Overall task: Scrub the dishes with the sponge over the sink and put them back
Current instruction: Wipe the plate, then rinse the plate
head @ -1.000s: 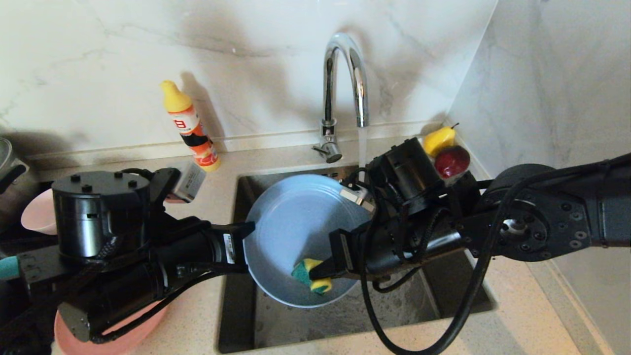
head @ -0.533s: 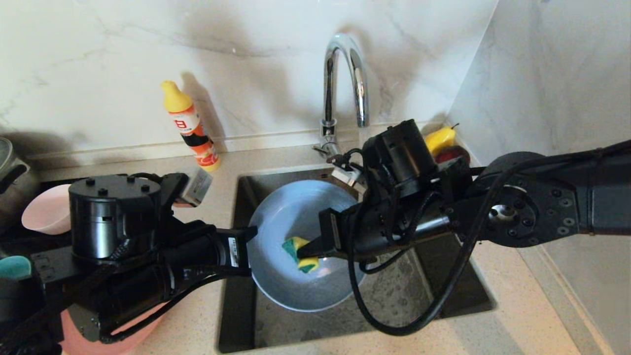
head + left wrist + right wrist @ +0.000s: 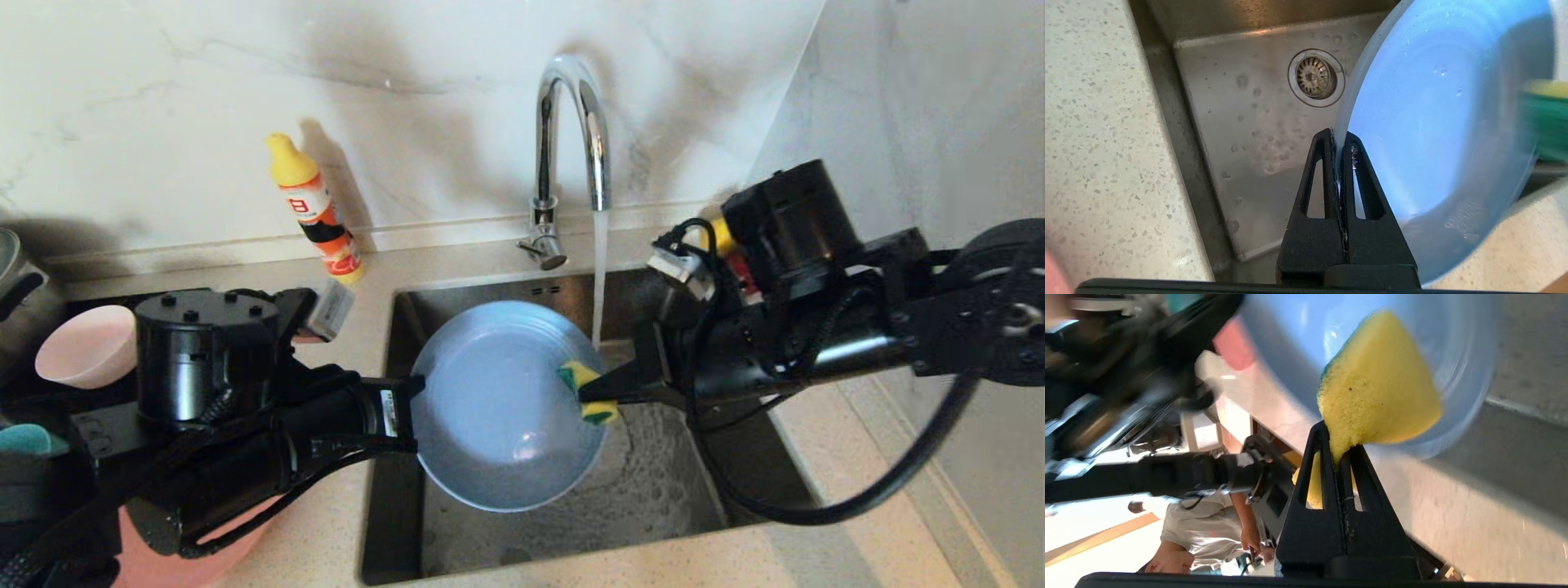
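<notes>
**Reader:** Over the sink [image 3: 653,490], what is held, and what is inside the basin?

**Describer:** Over the steel basin hangs one blue-grey plate [image 3: 498,408], tilted on edge with its hollow face turned toward the right arm. The basin itself holds only water, foam spots and a round drain strainer [image 3: 1316,77]. A thin stream runs from the one chrome tap [image 3: 571,131] and falls just beside the plate's far right edge.

**Reader:** How many dishes can be counted?

**Describer:** Four. Besides the blue-grey plate, a pale pink bowl [image 3: 82,355] sits at the far left of the counter, a sliver of teal bowl [image 3: 28,438] shows at the left edge, and a salmon-pink plate [image 3: 147,559] lies mostly hidden under the left arm. One orange and yellow bottle [image 3: 314,208] stands against the back wall, left of the tap. Behind the right arm a little yellow and red shows, too hidden to name.

**Reader:** And the grippers?

**Describer:** The left gripper [image 3: 1340,141] is pinched tight on the plate's left rim, one finger on each face. The right gripper [image 3: 1337,445] is clamped on one yellow sponge [image 3: 589,392] with a green scouring side. The sponge is held just clear of the plate, over its right edge, near the falling water.
</notes>
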You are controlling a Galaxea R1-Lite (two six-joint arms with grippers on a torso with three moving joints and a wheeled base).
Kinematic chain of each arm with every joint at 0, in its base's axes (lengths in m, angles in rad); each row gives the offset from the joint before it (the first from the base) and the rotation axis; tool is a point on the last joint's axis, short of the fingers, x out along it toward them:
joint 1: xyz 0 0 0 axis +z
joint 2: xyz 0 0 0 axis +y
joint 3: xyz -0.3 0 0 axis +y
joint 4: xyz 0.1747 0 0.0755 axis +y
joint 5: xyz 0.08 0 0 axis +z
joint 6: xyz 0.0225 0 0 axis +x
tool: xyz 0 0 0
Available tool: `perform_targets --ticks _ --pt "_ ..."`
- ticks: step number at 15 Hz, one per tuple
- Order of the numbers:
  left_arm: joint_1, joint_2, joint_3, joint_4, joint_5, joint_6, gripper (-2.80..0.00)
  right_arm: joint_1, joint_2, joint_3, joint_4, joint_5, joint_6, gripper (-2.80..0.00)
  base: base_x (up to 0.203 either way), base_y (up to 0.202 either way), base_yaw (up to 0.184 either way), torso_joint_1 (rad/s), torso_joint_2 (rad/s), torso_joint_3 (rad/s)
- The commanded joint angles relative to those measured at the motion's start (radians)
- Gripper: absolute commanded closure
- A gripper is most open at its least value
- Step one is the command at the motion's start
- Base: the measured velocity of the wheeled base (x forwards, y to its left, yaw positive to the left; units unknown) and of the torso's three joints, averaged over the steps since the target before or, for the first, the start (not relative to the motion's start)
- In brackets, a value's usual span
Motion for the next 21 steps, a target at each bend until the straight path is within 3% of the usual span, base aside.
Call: perform_targets --ticks 1,3,8,11,13,21 --pt "0.002 0.044 -0.032 0.002 0.003 -0.016 0.00 -0.013 -0.143 0.037 0.004 0.003 0.005 0.00 0.000 0.000 0.000 0.000 0.00 0.000" --pt "0.001 0.109 -0.101 0.025 0.026 -0.057 0.00 -0.069 -0.260 0.059 0.028 0.004 0.005 0.00 0.000 0.000 0.000 0.000 0.00 0.000" --pt "-0.008 0.294 -0.317 0.140 0.106 -0.097 0.00 -0.342 -0.440 0.199 0.069 0.058 0.000 0.00 0.000 0.000 0.000 0.000 0.00 0.000" --pt "-0.010 0.372 -0.419 0.200 0.118 -0.100 0.00 -0.493 -0.486 0.262 0.067 0.143 -0.001 0.00 0.000 0.000 0.000 0.000 0.00 0.000" --pt "-0.010 0.413 -0.473 0.229 0.120 -0.101 0.00 -0.573 -0.512 0.318 0.066 0.245 -0.003 0.00 0.000 0.000 0.000 0.000 0.00 0.000" --pt "-0.045 0.566 -0.610 0.236 0.122 -0.102 0.00 -0.616 -0.535 0.420 0.008 0.273 -0.005 0.00 0.000 0.000 0.000 0.000 0.00 0.000"
